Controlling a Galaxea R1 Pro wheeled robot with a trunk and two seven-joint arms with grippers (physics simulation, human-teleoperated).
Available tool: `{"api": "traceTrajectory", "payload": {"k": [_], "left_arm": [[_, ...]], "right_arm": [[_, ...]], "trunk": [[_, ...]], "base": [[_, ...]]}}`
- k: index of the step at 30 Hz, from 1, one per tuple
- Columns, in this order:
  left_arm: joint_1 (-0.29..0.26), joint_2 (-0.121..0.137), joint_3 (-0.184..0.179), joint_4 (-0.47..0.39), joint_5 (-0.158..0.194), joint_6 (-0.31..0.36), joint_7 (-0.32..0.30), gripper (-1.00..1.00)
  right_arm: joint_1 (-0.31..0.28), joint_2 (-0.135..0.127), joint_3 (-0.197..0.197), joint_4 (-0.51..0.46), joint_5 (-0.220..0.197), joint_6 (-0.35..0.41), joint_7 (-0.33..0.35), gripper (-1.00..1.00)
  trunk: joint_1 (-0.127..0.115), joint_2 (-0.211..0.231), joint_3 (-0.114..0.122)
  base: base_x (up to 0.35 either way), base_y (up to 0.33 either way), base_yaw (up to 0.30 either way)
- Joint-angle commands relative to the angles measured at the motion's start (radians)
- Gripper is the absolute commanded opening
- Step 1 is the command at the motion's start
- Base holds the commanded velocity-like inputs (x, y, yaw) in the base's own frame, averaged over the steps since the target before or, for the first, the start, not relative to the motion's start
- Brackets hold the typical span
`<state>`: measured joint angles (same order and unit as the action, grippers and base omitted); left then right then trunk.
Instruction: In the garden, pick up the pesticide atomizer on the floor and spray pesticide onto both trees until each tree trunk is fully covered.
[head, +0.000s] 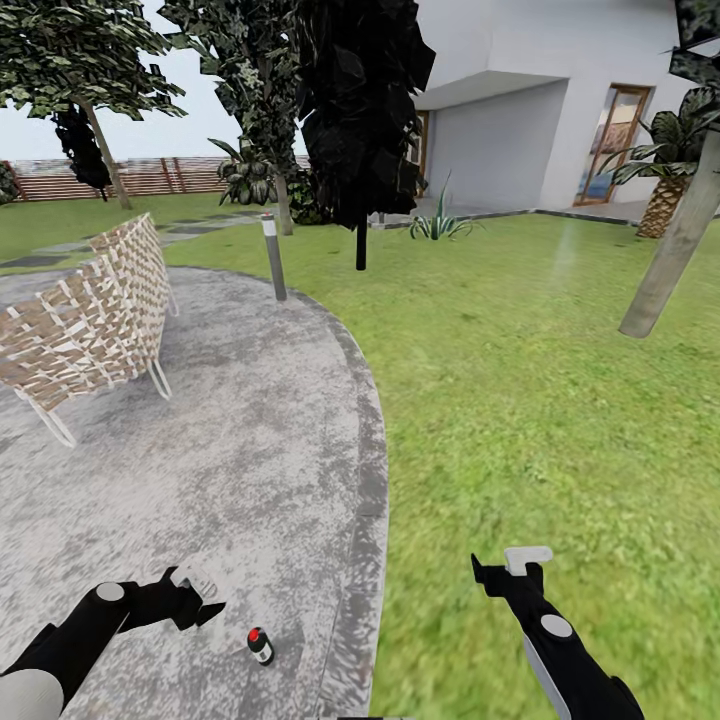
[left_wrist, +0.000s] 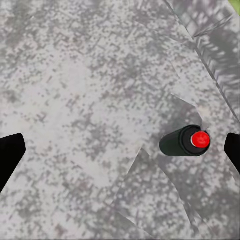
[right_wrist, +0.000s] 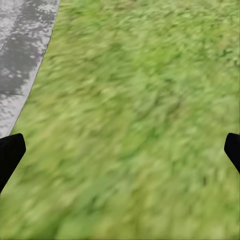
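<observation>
The pesticide atomizer (head: 260, 646), a small dark bottle with a red top, stands upright on the speckled grey concrete floor (head: 250, 450) near its rounded edge. My left gripper (head: 195, 597) hovers open just left of it. In the left wrist view the atomizer (left_wrist: 185, 141) lies between the spread fingers, close to one fingertip (left_wrist: 233, 150), and my left gripper (left_wrist: 120, 152) touches nothing. My right gripper (head: 503, 566) is open over the grass, as the right wrist view (right_wrist: 120, 152) also shows. One mottled tree trunk (head: 672, 248) leans at the far right of the lawn.
A woven lounge chair (head: 95, 320) stands on the paving to the left. A grey bollard (head: 273, 258) marks the paving's far edge. A black columnar tree (head: 360, 130), a palm (head: 662, 195), a white house (head: 560, 110) and the fence (head: 150, 177) lie beyond the open lawn (head: 520, 380).
</observation>
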<state>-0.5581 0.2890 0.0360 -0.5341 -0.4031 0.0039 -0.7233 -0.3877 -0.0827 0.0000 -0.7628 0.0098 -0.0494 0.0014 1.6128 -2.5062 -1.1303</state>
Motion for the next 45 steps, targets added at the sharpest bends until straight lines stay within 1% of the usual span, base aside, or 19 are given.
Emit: {"api": "traceTrajectory", "payload": {"k": [1,9,23,30,31,35,45], "left_arm": [[0.0,-0.001,0.004,-0.001,-0.006,0.0,-0.005,1.0],[0.0,-0.001,0.002,-0.001,-0.006,-0.001,-0.005,1.0],[0.0,-0.001,0.001,0.0,-0.006,-0.002,-0.007,1.0],[0.0,-0.002,-0.003,0.001,-0.009,-0.002,-0.008,1.0],[0.0,-0.005,-0.004,0.002,-0.01,-0.002,-0.008,1.0],[0.0,-0.01,-0.005,0.002,-0.012,-0.002,-0.008,1.0],[0.0,-0.014,-0.005,0.003,-0.014,-0.002,-0.007,1.0]], "right_arm": [[0.0,0.0,0.0,0.0,0.001,-0.003,0.0,1.0],[0.0,0.0,0.0,0.0,0.001,-0.003,0.0,1.0],[0.0,0.0,0.0,0.0,0.001,-0.003,0.0,1.0],[0.0,0.0,0.0,0.0,0.001,-0.003,0.0,1.0],[0.0,0.0,0.0,0.0,0.001,-0.003,0.0,1.0],[0.0,0.0,0.0,0.0,0.001,-0.003,0.0,1.0],[0.0,0.0,0.0,0.0,0.001,-0.003,0.0,1.0]], "trunk": [[0.0,0.0,-0.001],[0.0,0.0,-0.001],[0.0,0.0,-0.001],[0.0,0.0,0.001],[0.0,0.0,0.001],[0.002,-0.001,-0.014],[0.006,-0.004,-0.068]], "base": [[0.015,0.0,-0.019],[0.004,0.0,-0.153],[0.058,0.0,-0.018],[0.003,0.0,-0.125],[0.0,0.0,-0.017],[0.0,0.0,-0.006],[0.0,0.0,0.0]]}}
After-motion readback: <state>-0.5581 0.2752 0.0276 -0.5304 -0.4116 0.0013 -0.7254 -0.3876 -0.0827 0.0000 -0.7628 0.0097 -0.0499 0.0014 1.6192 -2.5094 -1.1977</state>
